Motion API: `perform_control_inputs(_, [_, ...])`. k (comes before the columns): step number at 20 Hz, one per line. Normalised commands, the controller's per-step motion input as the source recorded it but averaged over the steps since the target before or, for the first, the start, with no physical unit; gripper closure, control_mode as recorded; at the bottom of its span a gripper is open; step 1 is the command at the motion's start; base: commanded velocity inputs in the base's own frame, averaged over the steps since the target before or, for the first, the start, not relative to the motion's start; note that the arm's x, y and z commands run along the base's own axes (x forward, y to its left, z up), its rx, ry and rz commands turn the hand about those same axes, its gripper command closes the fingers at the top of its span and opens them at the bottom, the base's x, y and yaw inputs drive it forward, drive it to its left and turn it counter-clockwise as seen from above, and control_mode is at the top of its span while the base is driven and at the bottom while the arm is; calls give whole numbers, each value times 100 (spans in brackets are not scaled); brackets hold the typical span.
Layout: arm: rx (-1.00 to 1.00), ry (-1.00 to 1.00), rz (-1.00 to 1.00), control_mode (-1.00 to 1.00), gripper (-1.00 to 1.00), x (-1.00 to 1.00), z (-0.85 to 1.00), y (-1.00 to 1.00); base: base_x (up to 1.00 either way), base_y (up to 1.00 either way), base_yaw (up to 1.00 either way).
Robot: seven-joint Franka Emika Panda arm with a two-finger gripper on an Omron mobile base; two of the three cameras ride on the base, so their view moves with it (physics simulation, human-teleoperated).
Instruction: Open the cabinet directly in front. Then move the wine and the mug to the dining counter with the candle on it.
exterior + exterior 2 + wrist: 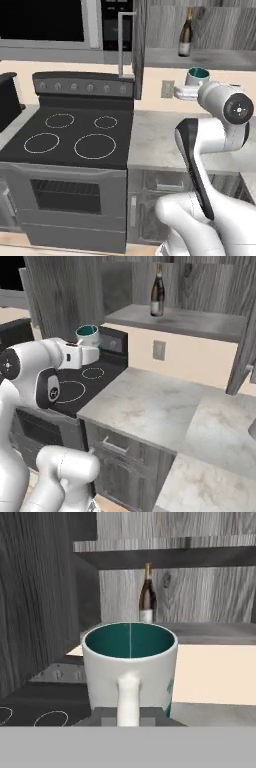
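Nearest to us, our tool (129, 719) is clamped on the mug (130, 667): in the hand view the white handle points straight back at the camera and the teal inside faces up, so the mug rides upright with its opening level. In the left base view the mug (198, 76) sits at the end of our forearm, lifted clear of the marble bench (155, 135) and out in front of the cabinet's open shelf. The right base view shows the same, the mug (88, 335) carried in the air beside the stove (80, 383).

Farther on, the wine (186, 32) stands upright on the cabinet (65, 296) shelf, its long axis vertical, beyond the mug and above it, well apart. In the hand view the wine (146, 594) rises directly behind the mug's far rim, so the bottle lies straight ahead of our tool and the cabinet door (139, 45) stands swung open to the left.

We judge the mug to be mid-carry and the wine still to be fetched. Neither the dining counter nor the candle can be made out here, so the coming move turns on swinging away from the shelf, not toward it, while keeping the mug level.
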Motion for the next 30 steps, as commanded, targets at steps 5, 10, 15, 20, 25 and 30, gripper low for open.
perform_control_inputs(5, [0,0,0,100,100,0,0,0,-37,0,75])
perform_control_inputs(10, [0,0,0,100,100,0,0,0,-40,0,73])
perform_control_inputs(15, [0,0,0,100,100,0,0,0,-7,2,87])
perform_control_inputs(20, [0,0,0,100,100,0,0,0,0,1,93])
perform_control_inputs(25, [0,0,0,100,100,0,0,0,5,0,92])
perform_control_inputs(30, [0,0,0,100,100,0,0,0,88,-9,53])
